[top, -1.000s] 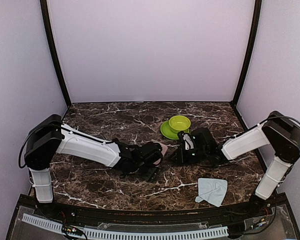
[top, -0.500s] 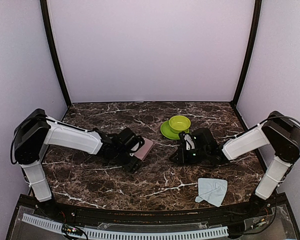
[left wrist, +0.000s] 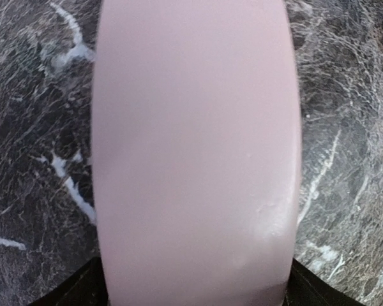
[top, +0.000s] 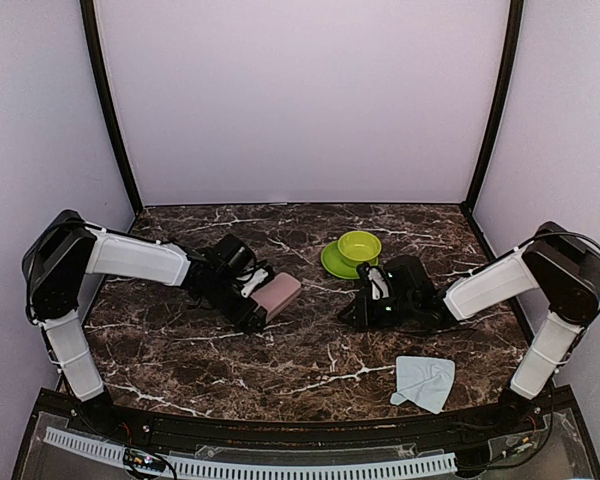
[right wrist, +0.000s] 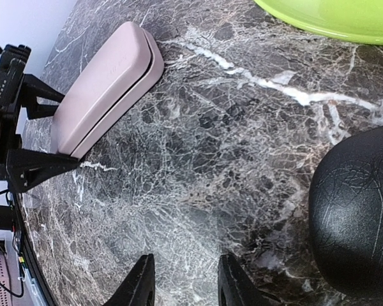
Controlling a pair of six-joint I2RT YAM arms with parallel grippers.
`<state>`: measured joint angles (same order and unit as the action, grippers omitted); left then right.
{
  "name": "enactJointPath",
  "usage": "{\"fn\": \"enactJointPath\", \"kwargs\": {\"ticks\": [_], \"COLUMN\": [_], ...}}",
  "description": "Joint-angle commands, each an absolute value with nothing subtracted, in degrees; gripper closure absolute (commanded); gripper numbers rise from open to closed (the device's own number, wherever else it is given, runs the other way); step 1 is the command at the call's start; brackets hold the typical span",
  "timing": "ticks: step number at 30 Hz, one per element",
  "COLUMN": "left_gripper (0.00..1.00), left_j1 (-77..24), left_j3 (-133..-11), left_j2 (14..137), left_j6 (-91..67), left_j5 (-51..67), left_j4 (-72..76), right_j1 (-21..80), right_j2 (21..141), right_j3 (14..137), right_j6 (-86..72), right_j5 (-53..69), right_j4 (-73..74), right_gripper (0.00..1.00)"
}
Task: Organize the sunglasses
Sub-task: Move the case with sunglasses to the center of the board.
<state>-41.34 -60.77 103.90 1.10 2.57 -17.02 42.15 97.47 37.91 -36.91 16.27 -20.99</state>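
No sunglasses show in any view. A pink rectangular case [top: 278,291] lies shut and flat on the marble, left of centre. My left gripper [top: 261,304] reaches in from the left with one finger on each long side of the pink case [left wrist: 195,153], which fills the left wrist view. The jaws stand open round it. The right wrist view shows that case [right wrist: 108,83] between those black fingers. My right gripper [right wrist: 186,271] hovers low over bare marble, open with nothing between its fingers. A black oval case [right wrist: 357,217] lies just to its right.
A lime green bowl [top: 360,245] sits on a green saucer [top: 333,262] behind the right gripper. A pale blue cloth [top: 425,382] lies at the front right. Purple walls close in the back and both sides.
My left arm has drawn back to the left, taking the pink case from the table's centre to left of centre. Its jaws have widened. The right arm has not moved.
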Motion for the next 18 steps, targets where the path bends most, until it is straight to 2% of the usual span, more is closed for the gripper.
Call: {"fn": "enactJointPath", "kwargs": {"ticks": [1,4,10,18], "left_gripper": [0.06,0.02,0.01,0.01], "left_j1": [-40.2,-39.5,-39.5,-39.6], "left_j3": [-62.3,-63.4,-64.8,-64.1], "left_j2": [102.9,103.6,101.9,100.7], "left_j6": [6.1,6.4,5.9,4.9], "left_j5": [2.9,2.8,5.5,2.9], "left_j4": [-20.2,-21.0,-19.9,-21.1], "right_j1": [41.8,41.8,41.8,42.1], "right_j2": [98.6,98.8,99.8,105.6], "right_j3": [38.7,39.2,40.7,51.5], "right_j6": [-36.0,-35.7,-35.6,-34.1], "right_j5": [17.6,18.1,18.6,19.4], "right_j4": [-22.7,-22.6,-23.3,-20.3], "right_gripper": [0.65,0.65,0.65,0.64]}}
